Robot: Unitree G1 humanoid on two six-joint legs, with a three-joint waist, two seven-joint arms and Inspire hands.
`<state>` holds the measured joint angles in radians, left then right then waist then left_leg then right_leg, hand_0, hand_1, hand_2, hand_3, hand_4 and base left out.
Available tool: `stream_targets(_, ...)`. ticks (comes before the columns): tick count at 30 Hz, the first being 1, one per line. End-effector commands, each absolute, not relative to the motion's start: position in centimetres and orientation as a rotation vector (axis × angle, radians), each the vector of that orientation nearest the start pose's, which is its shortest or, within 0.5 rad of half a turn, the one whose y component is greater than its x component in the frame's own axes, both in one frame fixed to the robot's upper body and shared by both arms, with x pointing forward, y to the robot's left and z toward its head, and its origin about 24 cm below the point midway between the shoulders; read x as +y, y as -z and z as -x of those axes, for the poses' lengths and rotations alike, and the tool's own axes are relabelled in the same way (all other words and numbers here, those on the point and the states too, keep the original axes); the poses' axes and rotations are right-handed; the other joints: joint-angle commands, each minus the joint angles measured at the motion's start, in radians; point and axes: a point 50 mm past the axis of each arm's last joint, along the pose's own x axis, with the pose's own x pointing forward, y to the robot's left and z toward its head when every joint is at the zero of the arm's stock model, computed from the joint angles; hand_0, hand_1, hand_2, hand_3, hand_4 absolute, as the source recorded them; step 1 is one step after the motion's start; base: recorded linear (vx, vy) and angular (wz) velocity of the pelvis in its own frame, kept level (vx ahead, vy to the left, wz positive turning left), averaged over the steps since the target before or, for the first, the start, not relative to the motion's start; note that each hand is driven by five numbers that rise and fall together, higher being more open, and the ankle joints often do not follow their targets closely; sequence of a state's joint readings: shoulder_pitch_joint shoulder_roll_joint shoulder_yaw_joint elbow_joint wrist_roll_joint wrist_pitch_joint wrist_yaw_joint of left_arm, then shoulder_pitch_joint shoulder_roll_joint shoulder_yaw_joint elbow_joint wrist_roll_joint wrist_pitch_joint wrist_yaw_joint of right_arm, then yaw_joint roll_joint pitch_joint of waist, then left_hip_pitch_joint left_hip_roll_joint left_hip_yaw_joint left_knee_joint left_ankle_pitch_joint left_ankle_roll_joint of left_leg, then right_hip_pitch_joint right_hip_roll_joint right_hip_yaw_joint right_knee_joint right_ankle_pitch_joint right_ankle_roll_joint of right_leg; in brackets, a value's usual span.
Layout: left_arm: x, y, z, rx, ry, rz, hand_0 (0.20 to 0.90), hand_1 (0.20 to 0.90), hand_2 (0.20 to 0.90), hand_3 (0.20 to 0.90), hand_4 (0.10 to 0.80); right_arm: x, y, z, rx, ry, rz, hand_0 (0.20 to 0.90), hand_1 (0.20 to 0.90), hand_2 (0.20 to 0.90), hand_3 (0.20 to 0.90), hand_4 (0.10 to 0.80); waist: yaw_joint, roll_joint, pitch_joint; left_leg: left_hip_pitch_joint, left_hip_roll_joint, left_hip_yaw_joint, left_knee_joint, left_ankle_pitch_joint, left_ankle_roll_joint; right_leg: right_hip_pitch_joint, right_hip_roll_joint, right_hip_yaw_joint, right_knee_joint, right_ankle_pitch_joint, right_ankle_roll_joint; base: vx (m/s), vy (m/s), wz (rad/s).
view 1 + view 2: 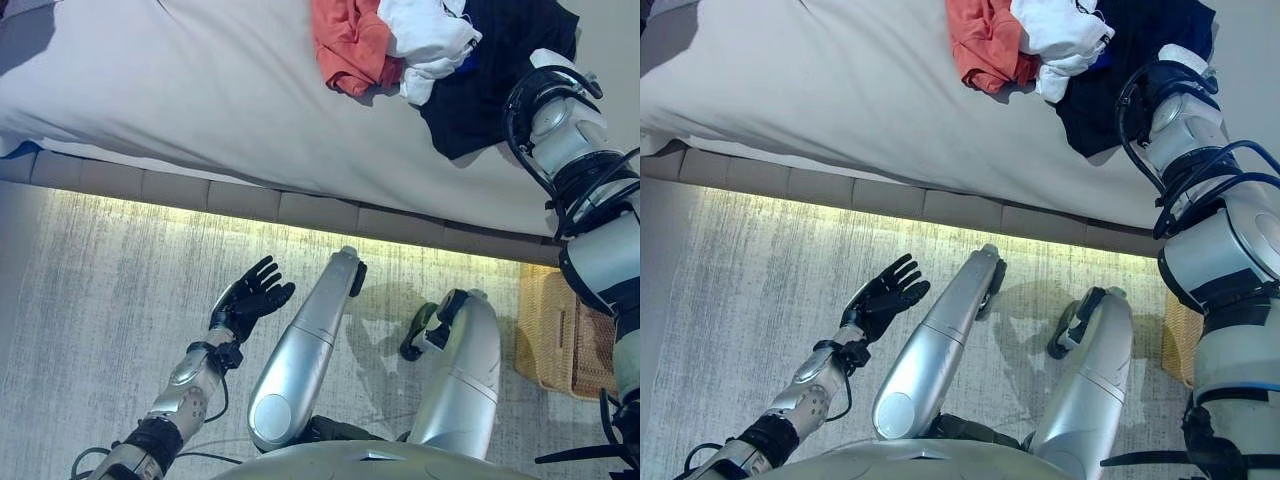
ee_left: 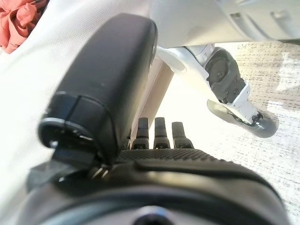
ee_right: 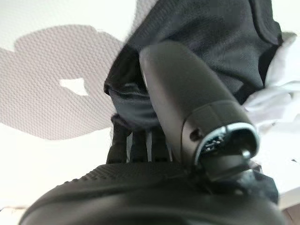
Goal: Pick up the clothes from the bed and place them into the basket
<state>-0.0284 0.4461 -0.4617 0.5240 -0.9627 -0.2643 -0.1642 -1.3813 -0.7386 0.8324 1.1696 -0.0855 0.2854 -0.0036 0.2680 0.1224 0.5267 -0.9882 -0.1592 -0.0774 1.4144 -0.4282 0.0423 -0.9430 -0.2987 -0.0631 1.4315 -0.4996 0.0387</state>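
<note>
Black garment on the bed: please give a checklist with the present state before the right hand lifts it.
1. Right hand at the black garment: ok.
2. Fingers closed on the cloth: cannot tell, they are hidden under it.
3. White garment lies over the black one and may come along: not ok.
4. Left hand open, empty, away from the bed: ok.
5. Basket on the floor: ok.

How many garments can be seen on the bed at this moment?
3: a coral garment at the pile's left, a white garment in the middle, a dark garment at its right by the right hand. More may lie beneath or out of view.
</note>
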Motion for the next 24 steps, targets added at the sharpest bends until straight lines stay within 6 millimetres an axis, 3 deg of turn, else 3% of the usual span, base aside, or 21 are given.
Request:
stream_targets(1, 21.0, 3.2, -21.8, 0.232, 0.131, 0.407, 0.900, 0.900, 0.900, 0.900, 0.800, -27.5, -31.8, -40.2, 0.011, 0.460, 1.223, 0.300, 0.300, 0.300, 0.200, 0.100, 0.022, 0.016, -0.037, 0.078, 0.010, 0.047, -0.022, -0.004, 0.019, 0.111, 0.079, -0.009, 0.053, 0.012, -0.084, 0.049, -0.006, 0.00)
stream_targets(15, 21.7, 4.2, -20.1, 0.305, 0.111, 0.373, 0.900, 0.900, 0.900, 0.900, 0.800, -28.9, -31.3, -39.5, -0.054, 0.510, 1.088, 0.300, 0.300, 0.300, 0.200, 0.100, 0.007, -0.023, -0.091, 0.195, 0.045, 0.059, -0.128, 0.050, 0.006, 0.219, 0.069, -0.035, -0.092, 0.081, -0.061, 0.055, 0.012, -0.04)
stream_targets(24, 21.9, 6.0, -19.3, 0.431, 0.104, 0.314, 0.900, 0.900, 0.900, 0.900, 0.800, -30.5, -30.2, -38.7, -0.105, 0.544, 0.870, 0.300, 0.300, 0.300, 0.200, 0.100, -0.012, -0.082, -0.169, 0.409, 0.083, 0.045, -0.412, 0.115, -0.002, 0.392, 0.047, -0.056, -0.360, 0.175, -0.035, 0.089, -0.002, -0.15)
